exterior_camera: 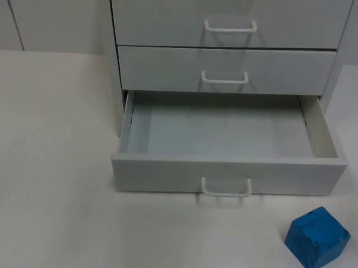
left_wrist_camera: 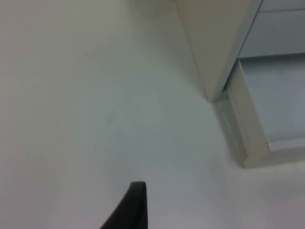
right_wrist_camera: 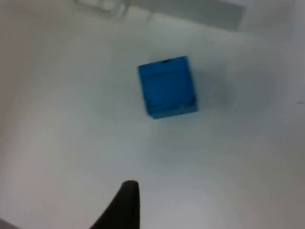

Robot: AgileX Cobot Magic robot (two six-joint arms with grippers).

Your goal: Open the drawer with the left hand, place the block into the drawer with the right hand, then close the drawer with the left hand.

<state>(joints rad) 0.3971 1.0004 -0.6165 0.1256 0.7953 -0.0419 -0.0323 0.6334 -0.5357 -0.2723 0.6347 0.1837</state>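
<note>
Right gripper (right_wrist_camera: 125,202) first: one black fingertip pokes in at the edge of the right wrist view, hovering above bare table with the blue block (right_wrist_camera: 167,87) ahead of it and nothing held. I can't tell how wide that pincer is set. Same story for the left gripper (left_wrist_camera: 131,205): a single dark fingertip over white table top, off to the side of the cabinet's corner, empty as far as I can see and apparently just waiting, spread unknown.

The block (exterior_camera: 316,238) sits in the lower right of the top view, on the table (exterior_camera: 53,164), a bit in front of the drawer's right front corner and not touching it. It stands turned at an angle, one corner towards the camera.

The bottom drawer (exterior_camera: 228,172) is already pulled out, centre of the frame, tray empty, white handle (exterior_camera: 226,189) facing forward. The two drawers above it are shut.

Handling guess: the block looks like a rigid, light cube, maybe foam or painted wood, with slightly scuffed faces, so not slippery or fragile. I'd pinch it across two opposite flat faces, not corner to corner, which means twisting the wrist to match its angle first. After that it's a short lift over the drawer's front wall.
</note>
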